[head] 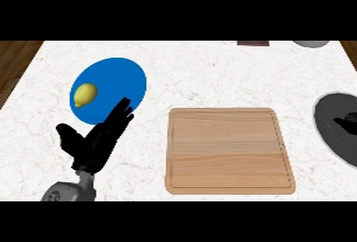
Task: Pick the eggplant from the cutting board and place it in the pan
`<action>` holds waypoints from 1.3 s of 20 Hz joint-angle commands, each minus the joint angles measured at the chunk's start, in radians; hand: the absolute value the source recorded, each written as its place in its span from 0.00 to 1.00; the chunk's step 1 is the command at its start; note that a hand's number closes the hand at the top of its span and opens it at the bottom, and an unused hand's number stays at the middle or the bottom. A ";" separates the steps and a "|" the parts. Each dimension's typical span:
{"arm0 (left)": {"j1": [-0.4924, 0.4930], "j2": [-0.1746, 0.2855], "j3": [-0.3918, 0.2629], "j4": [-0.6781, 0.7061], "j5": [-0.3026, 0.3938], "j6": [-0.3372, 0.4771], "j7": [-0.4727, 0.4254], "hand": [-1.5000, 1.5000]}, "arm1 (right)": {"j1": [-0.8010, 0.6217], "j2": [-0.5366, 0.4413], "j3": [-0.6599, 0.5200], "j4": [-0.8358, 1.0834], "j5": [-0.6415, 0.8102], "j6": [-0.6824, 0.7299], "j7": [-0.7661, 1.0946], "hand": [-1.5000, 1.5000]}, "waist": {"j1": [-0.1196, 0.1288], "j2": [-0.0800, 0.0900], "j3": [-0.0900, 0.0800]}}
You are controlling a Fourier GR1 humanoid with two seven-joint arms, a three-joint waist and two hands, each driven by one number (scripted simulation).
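Note:
The wooden cutting board (230,150) lies in the middle of the counter with nothing on it. No eggplant shows anywhere. The dark grey pan (331,124) is cut off by the right edge. Over the pan a black shape reaches in from the right edge; it looks like part of my right hand (347,122), and what it holds, if anything, is hidden. My left hand (97,139) rests open at the lower left, fingers straight and pointing up toward the blue plate, apart from the board.
A blue plate (118,78) with a yellow lemon (85,94) on it sits at the upper left. A grey round object (311,43) and a dark flat object (252,43) show at the counter's far edge. Wooden floor shows past the counter's left edge.

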 commanded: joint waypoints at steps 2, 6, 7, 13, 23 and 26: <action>-0.032 -0.018 0.019 0.024 -0.001 0.025 0.006 0.50 | -0.010 0.011 -0.142 -0.006 -0.164 0.133 -0.151 0.00 | -0.026 -0.004 0.000; 0.030 0.006 0.005 -0.057 0.005 0.004 0.025 0.50 | -0.012 -0.086 -0.197 0.063 -0.223 0.310 -0.108 0.00 | -0.007 -0.006 -0.001; -0.018 -0.012 0.016 0.010 -0.005 0.018 0.018 0.50 | 0.002 -0.101 -0.193 0.078 -0.226 0.375 -0.101 0.00 | -0.023 -0.005 -0.003; 0.042 0.001 0.010 -0.036 -0.010 0.002 0.001 0.50 | 0.148 -0.157 -0.201 0.115 -0.244 0.633 -0.226 0.00 | -0.023 -0.008 -0.002; -0.020 -0.021 0.039 -0.025 0.002 0.023 0.055 0.50 | 0.275 -0.254 -0.195 0.119 -0.256 0.899 -0.336 0.00 | -0.033 -0.011 -0.002; 0.033 0.011 0.051 -0.004 0.000 -0.023 -0.002 0.50 | 0.313 -0.263 -0.194 0.112 -0.257 0.915 -0.370 0.00 | -0.030 -0.010 -0.001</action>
